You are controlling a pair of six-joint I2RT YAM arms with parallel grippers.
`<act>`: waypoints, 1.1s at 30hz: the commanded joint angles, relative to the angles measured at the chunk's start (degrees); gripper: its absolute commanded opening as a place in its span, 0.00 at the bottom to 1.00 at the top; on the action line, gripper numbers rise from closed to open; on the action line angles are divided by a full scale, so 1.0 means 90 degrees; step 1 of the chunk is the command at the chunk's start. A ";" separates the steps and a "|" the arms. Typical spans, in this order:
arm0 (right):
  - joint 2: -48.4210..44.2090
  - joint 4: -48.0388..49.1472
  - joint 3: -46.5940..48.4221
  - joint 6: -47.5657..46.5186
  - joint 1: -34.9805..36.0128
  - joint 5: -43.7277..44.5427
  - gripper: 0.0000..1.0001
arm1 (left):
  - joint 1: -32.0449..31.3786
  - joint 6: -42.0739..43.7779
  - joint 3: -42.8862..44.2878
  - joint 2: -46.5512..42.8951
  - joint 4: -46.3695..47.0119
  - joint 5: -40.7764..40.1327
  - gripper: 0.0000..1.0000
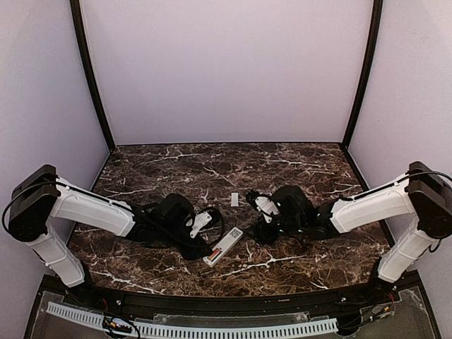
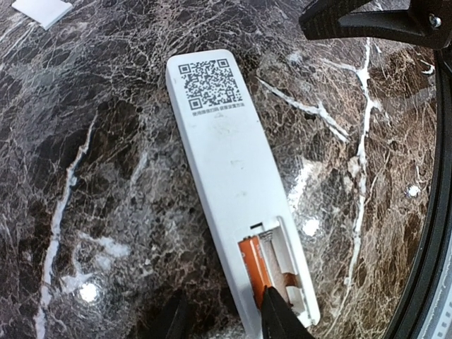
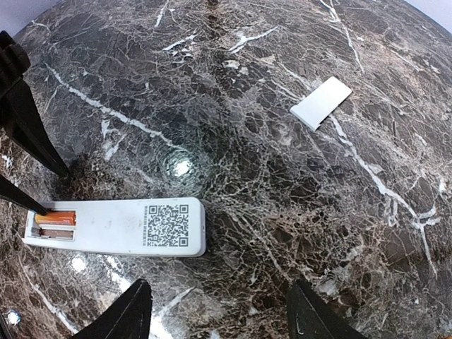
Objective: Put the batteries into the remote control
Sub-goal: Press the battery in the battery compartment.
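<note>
White tubular arm links, black joint housings, looping black cables, black pointed fingers

Reaches in from the left with the left arm, left gripper held low, jaws narrowly apart, clamping nothing. Reaches in from the right with the right arm, right gripper held low, jaws wide, empty.

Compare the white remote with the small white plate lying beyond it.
The remote control is long; the white plate is far shorter. The remote control carries a QR label and an open slot holding an orange battery; the white plate is plain. Both are white and lie flat on the marble table.
</note>
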 commanded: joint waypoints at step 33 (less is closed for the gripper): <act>0.0081 -0.2376 0.0995 -0.0321 -0.3727 -0.0816 0.52 | -0.0122 0.0202 0.0367 -0.1026 -0.0647 -0.1013 0.98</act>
